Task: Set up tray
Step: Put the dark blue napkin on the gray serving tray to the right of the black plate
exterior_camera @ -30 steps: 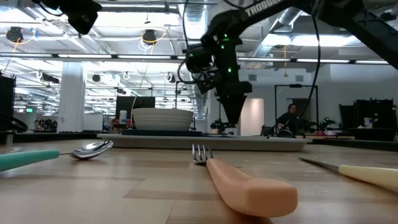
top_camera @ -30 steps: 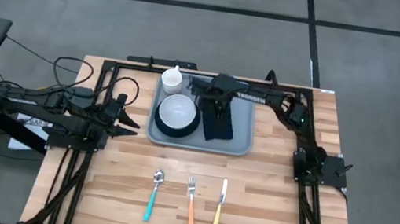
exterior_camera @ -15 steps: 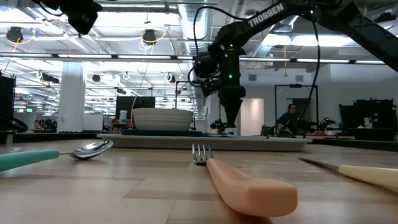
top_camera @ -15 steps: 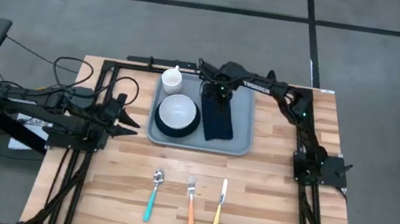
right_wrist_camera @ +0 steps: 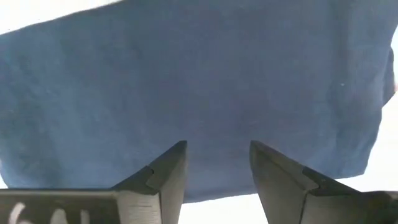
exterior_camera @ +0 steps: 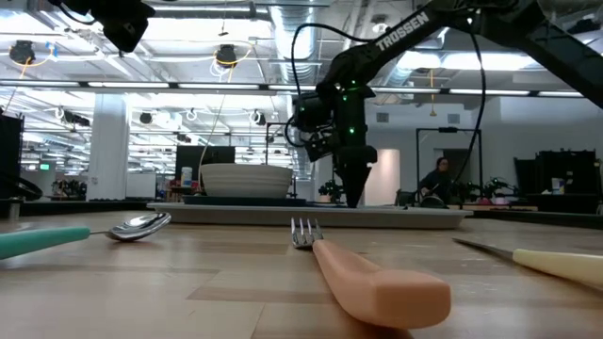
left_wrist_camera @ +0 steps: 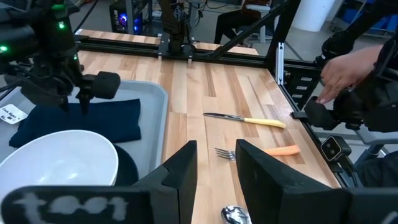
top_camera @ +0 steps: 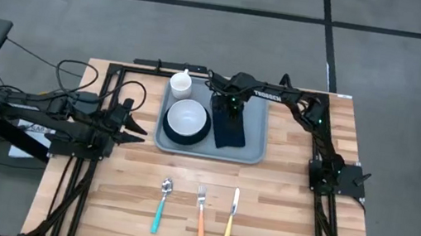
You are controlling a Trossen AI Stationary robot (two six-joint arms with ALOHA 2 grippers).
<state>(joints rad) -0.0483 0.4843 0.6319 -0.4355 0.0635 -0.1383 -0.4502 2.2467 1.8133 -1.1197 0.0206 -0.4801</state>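
Observation:
The pale grey-blue tray (top_camera: 257, 122) lies at the table's far middle. On it rest a white cup (top_camera: 180, 85), a white bowl (top_camera: 187, 118) on a dark plate, and a dark blue napkin (top_camera: 231, 135) lying flat. My right gripper (right_wrist_camera: 216, 149) is open and points straight down over the napkin's far part (right_wrist_camera: 205, 81), very close above it in the low view (exterior_camera: 354, 196). My left gripper (left_wrist_camera: 216, 163) waits at the table's left side (top_camera: 133, 123), its fingers slightly apart with nothing between them. My right gripper stands open, fingertips (right_wrist_camera: 177, 149) pointing down right over the napkin's far part. Whether they touch the cloth I cannot tell.
A teal-handled spoon (top_camera: 161, 205), an orange-handled fork (top_camera: 200, 214) and a yellow-handled knife (top_camera: 231, 217) lie side by side near the table's front edge. Bare wood lies between them and the tray. A person's hand (left_wrist_camera: 341, 67) shows beyond the table's front edge.
My right gripper has come down toward the napkin on the tray. It has tipped from a slant to pointing straight down. Cup, bowl, napkin and cutlery have stayed where they were.

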